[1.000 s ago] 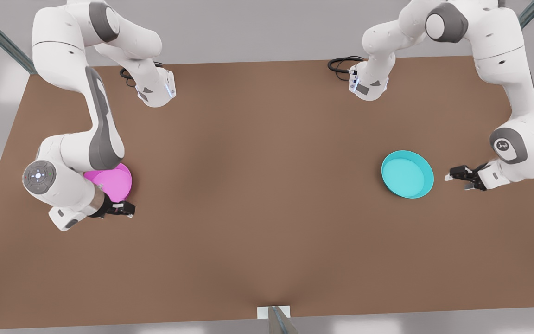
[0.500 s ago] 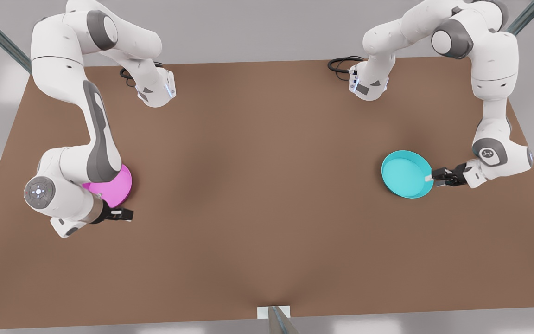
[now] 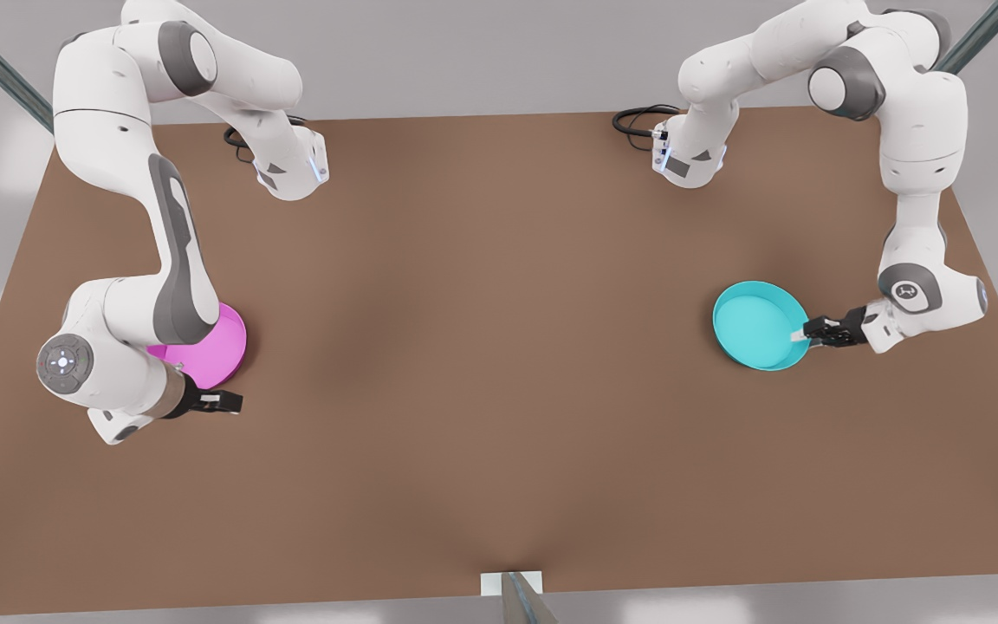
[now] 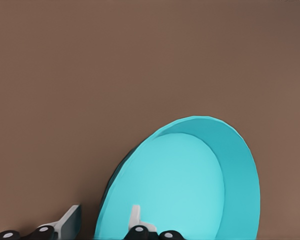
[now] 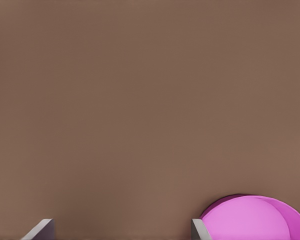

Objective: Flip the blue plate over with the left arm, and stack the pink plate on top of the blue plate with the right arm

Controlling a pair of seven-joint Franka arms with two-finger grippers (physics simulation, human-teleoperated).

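The blue plate [image 3: 760, 325] lay open side up on the brown table [image 3: 482, 347], at about three o'clock from the table's middle in the front view. The left gripper [image 3: 806, 332] sat at the plate's three o'clock edge, its arm [image 3: 915, 173] reaching down from the one o'clock corner. In the left wrist view the plate [image 4: 190, 185] stood between the two fingers: one pale fingertip [image 4: 135, 217] lay inside the dish against the wall, the other [image 4: 70, 220] outside it with a gap to the rim. The fingers straddled the rim, parted and not pressed onto it.

The pink plate [image 3: 209, 347] lay at about nine o'clock from the table's middle, also open side up, partly hidden under the right arm [image 3: 161, 251]. The right gripper [image 3: 226, 402] was low over the table just beside the plate's five o'clock edge, pointing toward three o'clock. In the right wrist view its two fingertips [image 5: 40, 229] stood wide apart over bare table, with the plate [image 5: 255, 217] just beyond one of them and not between them. That gripper was spread and held nothing.

The two plates were well apart, on opposite sides of the table.
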